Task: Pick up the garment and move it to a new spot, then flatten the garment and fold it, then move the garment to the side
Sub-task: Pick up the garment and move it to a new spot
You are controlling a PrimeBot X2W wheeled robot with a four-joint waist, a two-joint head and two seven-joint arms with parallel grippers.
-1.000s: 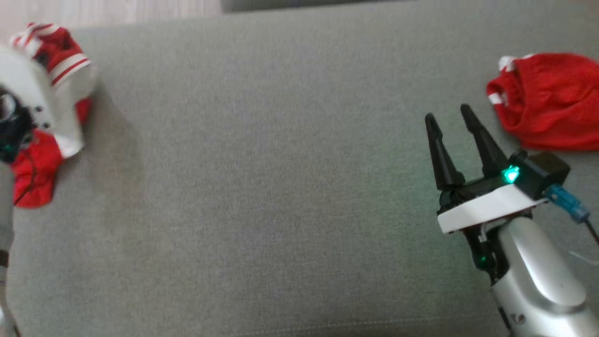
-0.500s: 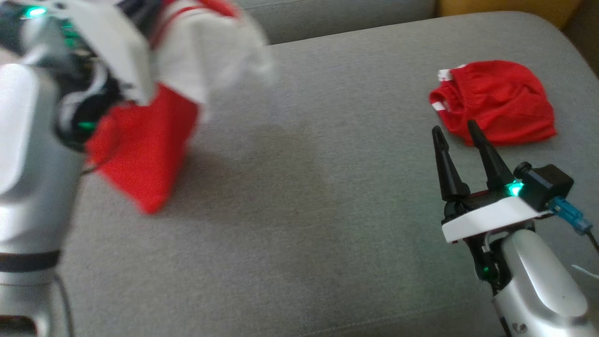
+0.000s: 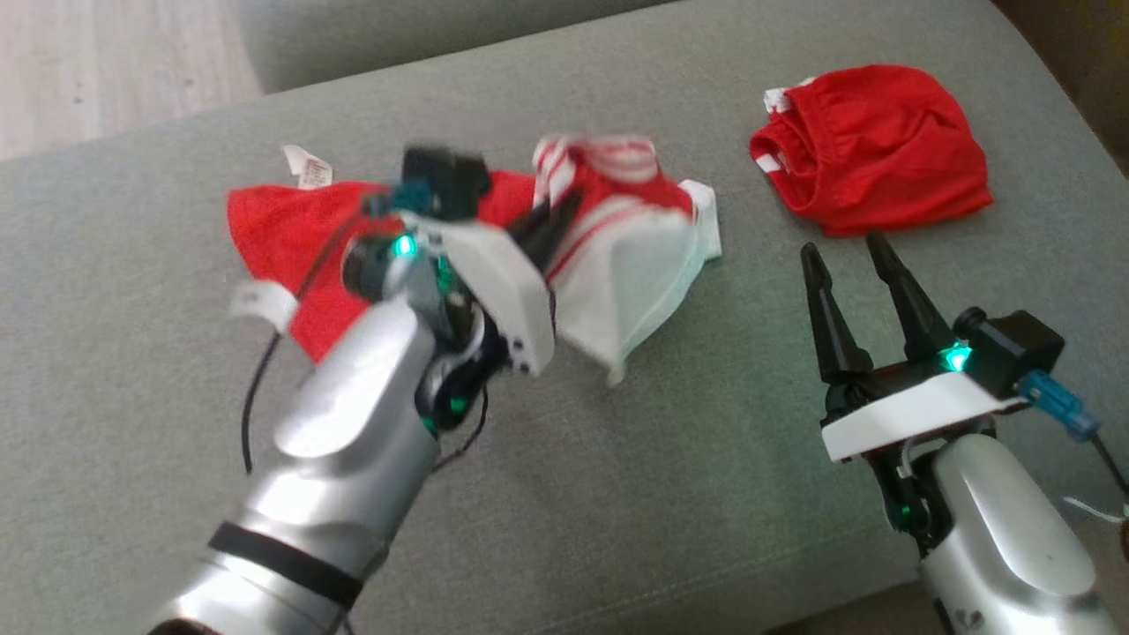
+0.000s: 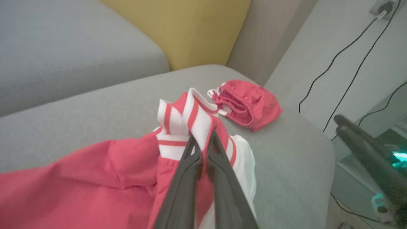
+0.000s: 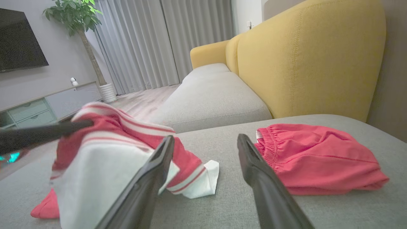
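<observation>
Currently the left tool (image 3: 549, 226) is pinched narrow on a striped, ribbed fold of the red-and-white jersey (image 3: 631, 273), with cloth caught between the jaws. The jersey sits crumpled mid-cushion on the grey sofa (image 3: 617, 494), raised at the grip. Its red body trails to the robot's left and a white panel droops to the right. The right tool (image 3: 844, 249) hovers spread wide, holding nothing, near the jersey's white edge and just in front of the red shorts (image 3: 873, 150), bunched toward the cushion's far right corner. A yellow backrest (image 5: 305, 57) stands behind.
</observation>
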